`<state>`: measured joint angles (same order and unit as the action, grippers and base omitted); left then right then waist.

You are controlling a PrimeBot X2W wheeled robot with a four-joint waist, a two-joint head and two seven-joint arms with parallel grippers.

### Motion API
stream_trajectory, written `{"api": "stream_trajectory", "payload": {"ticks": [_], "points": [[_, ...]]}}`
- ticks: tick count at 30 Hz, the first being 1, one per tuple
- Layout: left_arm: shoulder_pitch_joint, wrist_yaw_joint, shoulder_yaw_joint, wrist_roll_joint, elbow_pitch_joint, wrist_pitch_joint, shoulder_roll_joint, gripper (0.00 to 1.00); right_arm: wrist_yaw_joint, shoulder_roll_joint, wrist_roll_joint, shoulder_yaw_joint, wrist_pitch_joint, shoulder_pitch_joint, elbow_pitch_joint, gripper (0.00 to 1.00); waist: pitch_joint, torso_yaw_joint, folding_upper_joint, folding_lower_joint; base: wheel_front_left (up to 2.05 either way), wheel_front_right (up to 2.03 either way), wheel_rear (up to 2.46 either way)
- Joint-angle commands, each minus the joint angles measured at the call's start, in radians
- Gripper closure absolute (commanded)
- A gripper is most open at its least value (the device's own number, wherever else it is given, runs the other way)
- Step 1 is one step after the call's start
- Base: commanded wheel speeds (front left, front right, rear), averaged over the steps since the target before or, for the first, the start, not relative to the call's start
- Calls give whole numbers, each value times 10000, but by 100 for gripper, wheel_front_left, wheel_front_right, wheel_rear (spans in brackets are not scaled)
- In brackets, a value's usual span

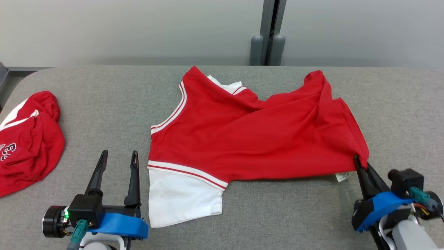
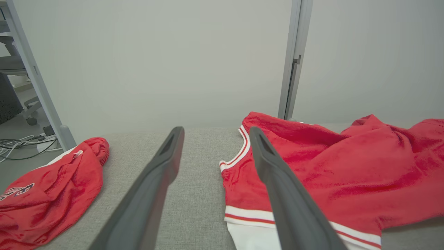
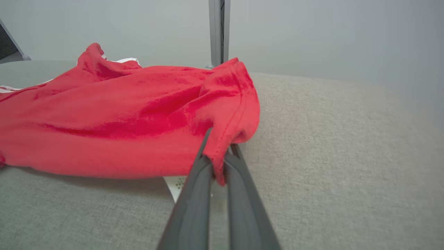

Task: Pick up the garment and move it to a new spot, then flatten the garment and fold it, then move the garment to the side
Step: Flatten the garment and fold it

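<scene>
Nearest, at the lower left, the left gripper [image 1: 119, 152] stands with its fingers spread wide and nothing between them. The white panel of the garment [image 1: 249, 139] lies just to its right.

At the lower right, the right gripper [image 1: 359, 161] is pinched tight on the garment's near right corner, which stands slightly off the table [image 1: 277, 215]. A white label [image 1: 342, 177] hangs just left of its fingertips.

The garment lies between the two grippers, with its long axis running left to right. Its striped trim and white panel are toward the left gripper and its plain red hem toward the right one. The far edge is crumpled.

Bare grey table surface extends right of and beyond the right gripper. A second red garment [image 1: 31, 146] sits bunched to the left of the left gripper, at the table's left edge. Beyond the far edge stands a grey post [image 1: 269, 34].
</scene>
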<state>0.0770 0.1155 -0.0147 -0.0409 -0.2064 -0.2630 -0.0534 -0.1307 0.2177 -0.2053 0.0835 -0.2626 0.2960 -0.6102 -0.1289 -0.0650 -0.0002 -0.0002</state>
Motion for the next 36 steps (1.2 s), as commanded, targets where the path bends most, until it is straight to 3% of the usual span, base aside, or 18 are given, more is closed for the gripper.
{"api": "stream_trajectory", "payload": {"ticks": [1, 6, 7, 8, 12, 18, 28, 36], "points": [[-77, 50, 16, 62, -8, -26, -28, 0, -1, -11, -41, -58, -32, -207, 78, 100, 110, 102, 2, 2, 0, 0, 0], [-240, 73, 49, 54, 24, -26, -52, 0, -1, 18, -12, -512, -32, -1415, 612, 100, 263, 192, 2, 2, 0, 0, 0], [-274, 75, 65, 53, 46, -26, -55, 0, -1, -7, -11, -538, -33, -1523, 654, 65, 261, 225, 2, 2, 0, 0, 0], [-315, 79, 80, 54, 52, -26, -63, 0, -1, -38, -18, -548, -32, -1599, 677, 0, 275, 259, 2, 2, 0, 0, 0], [-459, 80, 89, 73, 7, -26, -87, 0, -1, -140, 170, -1112, -32, -1618, 859, 0, 401, 355, 2, 2, 0, 0, 0], [-551, 91, 128, 84, 76, -26, -125, 0, -1, -706, 389, -2140, -32, -1707, 2321, 0, 581, 441, 2, 2, 0, 0, 0], [-726, -31, 299, 185, 186, -26, -199, 0, -1, -1413, 1119, -1687, -32, -2765, 5607, 0, 667, 528, 2, 2, 0, 0, 0], [-906, -165, 441, 240, 292, -26, -197, 0, -1, -1624, 1274, -1595, -32, -3499, 5829, 0, 711, 533, 2, 2, 0, 0, 0]]}}
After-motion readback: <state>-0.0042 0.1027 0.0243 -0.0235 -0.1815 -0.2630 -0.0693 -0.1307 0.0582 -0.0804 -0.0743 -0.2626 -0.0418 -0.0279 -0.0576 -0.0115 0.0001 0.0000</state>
